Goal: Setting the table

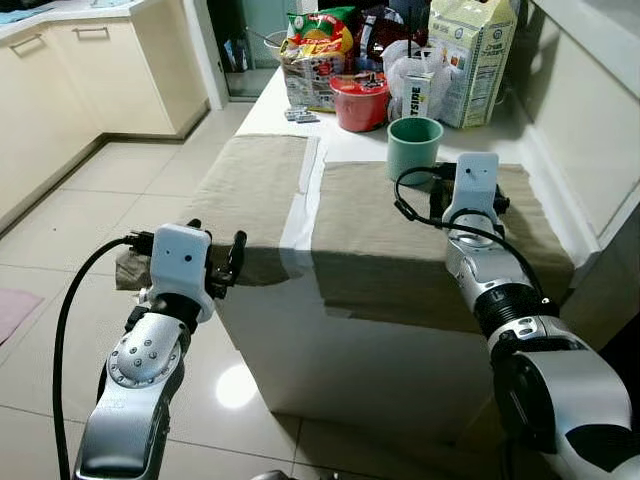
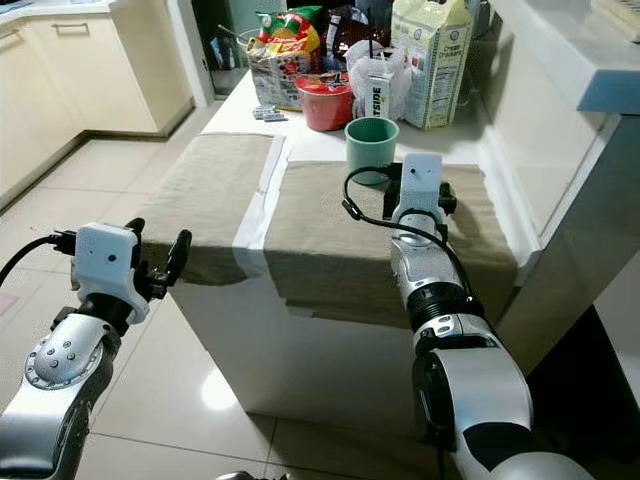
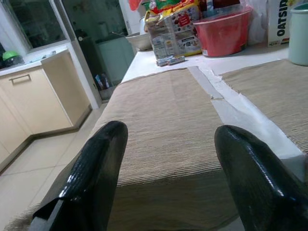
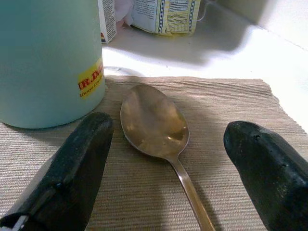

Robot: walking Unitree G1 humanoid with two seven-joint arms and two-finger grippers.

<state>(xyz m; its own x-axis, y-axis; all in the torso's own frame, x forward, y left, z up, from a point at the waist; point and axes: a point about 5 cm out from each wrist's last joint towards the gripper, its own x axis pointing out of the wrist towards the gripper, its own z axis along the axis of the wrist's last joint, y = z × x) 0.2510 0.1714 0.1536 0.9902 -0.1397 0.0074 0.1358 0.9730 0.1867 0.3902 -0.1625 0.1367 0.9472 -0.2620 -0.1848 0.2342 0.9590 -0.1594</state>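
Note:
Two beige woven placemats lie side by side on a white table [image 1: 300, 215]. The left placemat [image 1: 255, 190] droops over the near edge. My left gripper [image 3: 168, 132] is open at that near left corner, fingers [image 1: 237, 255] wide apart with the mat's edge below them. On the right placemat [image 1: 400, 240] stands a pale green mug [image 1: 414, 145]. A metal spoon [image 4: 154, 122] lies beside the mug on this mat. My right gripper [image 4: 168, 124] hovers low over the spoon, open, one finger on each side of its bowl. In the eye views the wrist [image 1: 471, 190] hides the spoon.
At the table's far end stand a red bowl [image 1: 360, 100], a milk carton [image 1: 470, 55], a small Oatside carton [image 1: 417, 98] and snack packs [image 1: 315, 50]. A white wall ledge [image 1: 590, 120] runs along the right. Cream cabinets [image 1: 60, 90] and tiled floor [image 1: 120, 190] lie left.

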